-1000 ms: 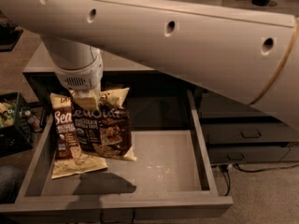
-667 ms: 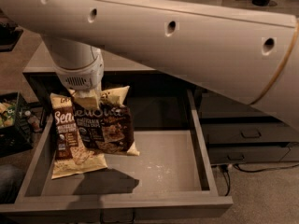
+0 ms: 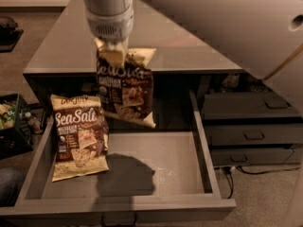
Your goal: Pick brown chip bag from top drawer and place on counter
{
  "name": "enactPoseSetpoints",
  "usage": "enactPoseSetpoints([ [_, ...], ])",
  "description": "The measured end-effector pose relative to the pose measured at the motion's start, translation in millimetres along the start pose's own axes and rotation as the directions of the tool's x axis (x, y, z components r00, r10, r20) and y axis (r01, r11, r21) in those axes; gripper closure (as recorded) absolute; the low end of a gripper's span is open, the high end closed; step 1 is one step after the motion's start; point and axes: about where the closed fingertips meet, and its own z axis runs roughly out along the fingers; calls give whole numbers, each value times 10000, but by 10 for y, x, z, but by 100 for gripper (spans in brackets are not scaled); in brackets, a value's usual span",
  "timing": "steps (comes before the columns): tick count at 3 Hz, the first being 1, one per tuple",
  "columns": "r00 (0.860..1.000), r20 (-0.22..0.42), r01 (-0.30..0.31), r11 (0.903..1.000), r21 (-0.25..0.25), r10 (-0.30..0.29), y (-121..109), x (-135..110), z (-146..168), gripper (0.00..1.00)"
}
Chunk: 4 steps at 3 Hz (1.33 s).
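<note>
Plainly the pick half of the job looks done: the gripper sits above the back of the top drawer, its fingers clamped together on the cream upper band of the brown chip bag, and the bag hangs free in the air, tilted a little, touching nothing below. Its lower edge dangles in front of the dark gap under the counter, while its top is above the counter's front edge — so by my reading it is clear of the drawer but not yet over the tabletop. A second, look-alike bag lies flat on the drawer floor at the left side, well apart from the held one, and the hanging bag casts a shadow on the grey floor nearer the front. To the right are narrower drawers with handles, shut. What remains, I judge, is the placing — carrying the bag back over the counter, lowering it onto the glossy surface and letting go.
</note>
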Motion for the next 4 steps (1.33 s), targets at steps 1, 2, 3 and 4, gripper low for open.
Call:
enactPoseSetpoints([
  [1,9985,-23,-539,9976,446,540,-336,182,-142,100],
  [2,9982,185,-579,9965,598,569,-378,147,-166,100],
  [3,9973,317,-703,9902,1203,669,-428,170,-399,100],
  [4,9958,99,-908,9732,2111,908,-638,287,-754,100],
])
